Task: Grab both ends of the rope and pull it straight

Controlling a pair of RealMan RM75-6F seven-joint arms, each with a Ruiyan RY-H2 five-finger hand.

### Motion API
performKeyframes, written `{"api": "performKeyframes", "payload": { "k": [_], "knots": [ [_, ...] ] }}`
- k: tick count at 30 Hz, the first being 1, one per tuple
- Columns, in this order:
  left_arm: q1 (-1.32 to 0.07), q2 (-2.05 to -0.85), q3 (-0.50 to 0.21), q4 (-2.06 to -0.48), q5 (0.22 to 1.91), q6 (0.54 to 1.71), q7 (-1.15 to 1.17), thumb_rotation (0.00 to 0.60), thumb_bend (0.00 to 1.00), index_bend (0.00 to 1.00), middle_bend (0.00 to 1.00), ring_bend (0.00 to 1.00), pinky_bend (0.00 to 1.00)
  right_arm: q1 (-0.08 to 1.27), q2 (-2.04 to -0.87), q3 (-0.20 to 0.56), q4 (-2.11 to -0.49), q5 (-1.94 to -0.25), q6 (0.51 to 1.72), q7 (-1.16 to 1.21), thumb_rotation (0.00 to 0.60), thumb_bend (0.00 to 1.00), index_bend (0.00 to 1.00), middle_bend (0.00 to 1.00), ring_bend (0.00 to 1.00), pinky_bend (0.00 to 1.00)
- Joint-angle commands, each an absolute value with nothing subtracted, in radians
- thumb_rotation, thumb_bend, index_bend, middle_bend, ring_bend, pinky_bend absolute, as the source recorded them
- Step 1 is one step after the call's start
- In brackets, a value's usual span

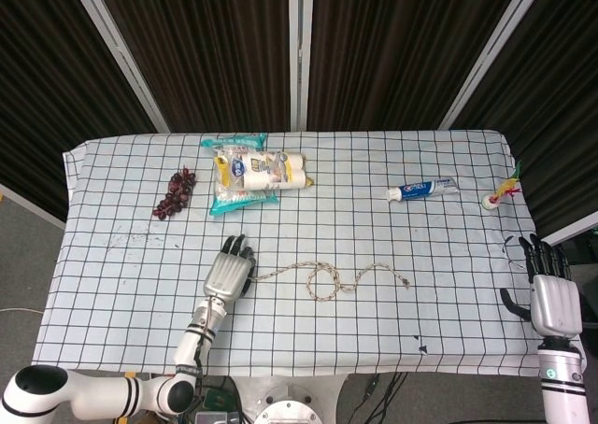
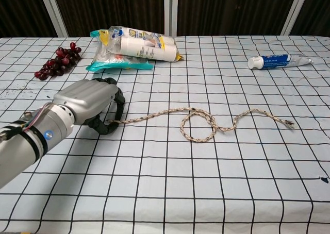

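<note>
From the head view I see my left hand curled at the rope's left end mid-table, bare checkered table around; my right hand, fingers apart and empty, hangs past the right edge. In the chest view, left fingers pinch the rope end; the loop lies untouched.

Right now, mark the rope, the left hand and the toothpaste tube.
rope (image 2: 198,126), chest view, on the loop at its middle.
left hand (image 2: 87,101), chest view, on the back of the hand.
toothpaste tube (image 2: 281,61), chest view, on the blue tube body.
</note>
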State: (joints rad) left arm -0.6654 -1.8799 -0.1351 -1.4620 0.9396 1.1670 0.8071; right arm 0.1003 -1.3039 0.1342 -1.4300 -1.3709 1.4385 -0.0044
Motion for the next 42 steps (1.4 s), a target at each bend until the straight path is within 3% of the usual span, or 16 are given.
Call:
{"api": "performKeyframes", "payload": {
  "k": [1, 18, 26, 42],
  "knots": [
    [-0.664, -1.878, -0.135, -1.466, 0.942, 1.171, 0.806, 0.600, 0.41, 0.58, 0.26, 0.00, 0.08, 0.100, -1.304, 0.134, -1.431, -1.372, 1.439, -0.005, 0.600, 0.22, 0.00, 0.00, 0.00, 0.00],
    [-0.655, -1.850, -0.134, -1.521, 0.980, 1.202, 0.793, 0.600, 0.43, 0.59, 0.27, 0.00, 0.08, 0.148, -1.325, 0.118, -1.490, -1.408, 1.389, -0.079, 0.600, 0.22, 0.01, 0.01, 0.00, 0.00],
    [-0.658, -1.842, -0.134, -1.528, 0.993, 1.205, 0.800, 0.600, 0.43, 0.59, 0.27, 0.00, 0.08, 0.222, -1.420, 0.129, -1.500, -1.372, 1.289, -0.157, 0.600, 0.23, 0.05, 0.01, 0.00, 0.00],
    [-0.654, -1.840, -0.136, -1.522, 0.993, 1.201, 0.784, 0.600, 0.43, 0.60, 0.27, 0.00, 0.08, 0.323, -1.610, 0.190, -1.423, -1.287, 1.237, -0.251, 0.600, 0.24, 0.18, 0.06, 0.00, 0.00]
  ]
}}
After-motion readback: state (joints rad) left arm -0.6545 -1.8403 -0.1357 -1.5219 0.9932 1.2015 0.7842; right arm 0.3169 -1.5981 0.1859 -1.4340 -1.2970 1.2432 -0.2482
